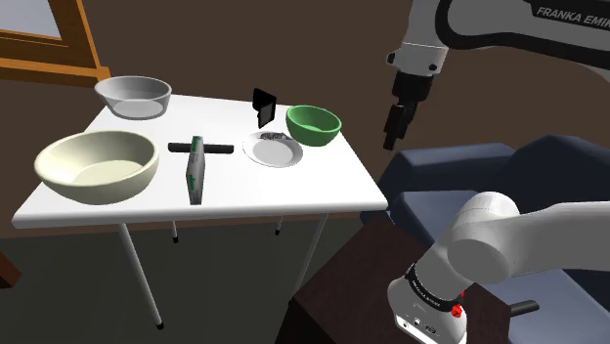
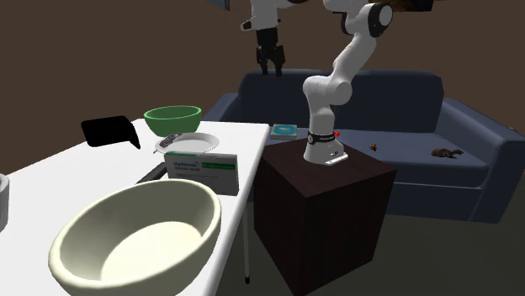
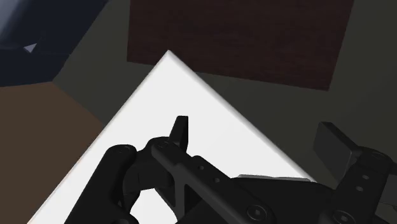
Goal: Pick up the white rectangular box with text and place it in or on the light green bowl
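A white table [image 1: 293, 186] stands before a dark blue sofa [image 2: 421, 101]. The white box with green print [image 1: 196, 168] stands on edge mid-table, towards the shoulder view's left of the green bowl [image 1: 315, 132]. The gripper [image 1: 391, 135] hangs beyond the table's right edge, fingers wide apart, holding nothing.

Box [image 1: 196, 168] apparently between big bowl [image 1: 98, 166] and plate [image 1: 272, 151].

White lettering "FRANKA EMI", cut off by the picture's edge, on the arm [image 1: 572, 17]; green print on the white box [image 2: 202, 171], too small to read
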`<state>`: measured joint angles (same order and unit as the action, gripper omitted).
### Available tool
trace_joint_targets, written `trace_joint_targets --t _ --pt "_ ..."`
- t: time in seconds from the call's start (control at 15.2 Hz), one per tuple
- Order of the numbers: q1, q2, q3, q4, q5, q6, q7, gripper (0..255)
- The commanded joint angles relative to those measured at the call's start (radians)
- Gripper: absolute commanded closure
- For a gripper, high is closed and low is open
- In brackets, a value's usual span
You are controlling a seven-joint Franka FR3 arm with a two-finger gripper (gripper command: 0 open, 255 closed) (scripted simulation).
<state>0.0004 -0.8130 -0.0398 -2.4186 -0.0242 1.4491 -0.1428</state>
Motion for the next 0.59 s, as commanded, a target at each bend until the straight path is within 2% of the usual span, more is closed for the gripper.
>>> trace_joint_targets --t 0.0,0.53 --pt "0.000 0.000 0.000 0.000 0.000 0.000 0.000 0" --pt "0.016 0.147 0.178 0.021 0.128 0.171 0.279 0"
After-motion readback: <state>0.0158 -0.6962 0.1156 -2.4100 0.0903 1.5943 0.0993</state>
